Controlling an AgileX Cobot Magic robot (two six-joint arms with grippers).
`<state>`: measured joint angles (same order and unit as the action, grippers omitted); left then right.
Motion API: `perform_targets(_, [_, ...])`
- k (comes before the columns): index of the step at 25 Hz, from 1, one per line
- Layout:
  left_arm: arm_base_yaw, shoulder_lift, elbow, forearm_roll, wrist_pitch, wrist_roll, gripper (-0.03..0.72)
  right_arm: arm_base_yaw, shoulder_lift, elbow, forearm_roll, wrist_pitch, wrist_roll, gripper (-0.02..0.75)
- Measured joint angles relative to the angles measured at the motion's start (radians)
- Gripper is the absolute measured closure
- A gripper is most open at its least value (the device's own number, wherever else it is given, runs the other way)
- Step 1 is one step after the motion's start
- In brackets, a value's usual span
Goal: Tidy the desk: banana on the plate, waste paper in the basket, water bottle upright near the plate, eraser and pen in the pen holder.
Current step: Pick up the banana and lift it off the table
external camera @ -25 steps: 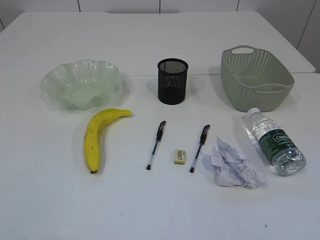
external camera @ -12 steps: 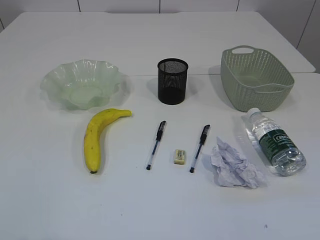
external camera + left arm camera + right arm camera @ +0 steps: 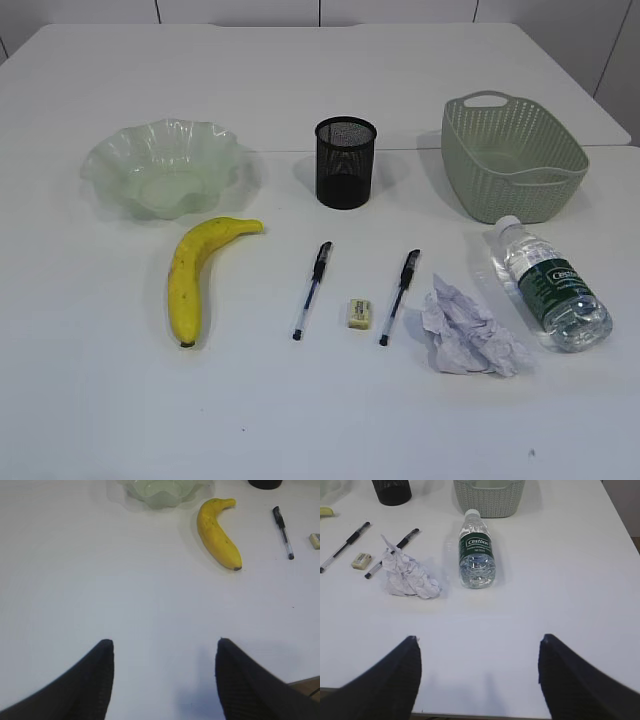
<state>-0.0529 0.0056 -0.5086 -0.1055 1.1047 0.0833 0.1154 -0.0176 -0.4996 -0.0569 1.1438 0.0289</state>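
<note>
Taking the pen holder [image 3: 346, 163] as the landmark: the plate [image 3: 163, 166] stands to its left, the basket [image 3: 512, 157] to its right. In front and left lies the banana [image 3: 194, 277]. Straight in front lie two pens [image 3: 312, 290] [image 3: 399, 283] with the eraser [image 3: 359, 312] between them. In front and right lie the waste paper [image 3: 470, 331] and, farther right, the water bottle [image 3: 549, 284] on its side.

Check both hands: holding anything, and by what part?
Nothing held. Left hand and right hand are both open over bare table, short of the banana and water bottle.
</note>
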Motion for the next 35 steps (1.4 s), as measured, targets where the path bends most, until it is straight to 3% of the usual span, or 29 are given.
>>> perform_targets(7, [0.000,0.000,0.000,-0.107,-0.023,0.000,0.255,0.000,0.000,0.000,0.000,0.000,0.000,0.192])
perform_targets(12, [0.000,0.047,-0.046,-0.159,-0.056,0.046,0.257,0.000,0.000,0.000,0.000,0.000,0.000,0.236])
perform_targets(22, [0.000,0.404,-0.259,-0.178,-0.234,0.138,0.257,0.000,0.000,-0.009,0.010,-0.015,-0.002,0.293])
perform_targets(28, [0.000,0.624,-0.367,-0.257,-0.322,0.161,0.257,0.000,0.096,-0.031,0.114,-0.218,-0.076,0.295])
perform_targets(35, [0.000,0.833,-0.447,-0.358,-0.355,0.279,0.257,0.000,0.319,-0.064,0.128,-0.275,-0.096,0.295])
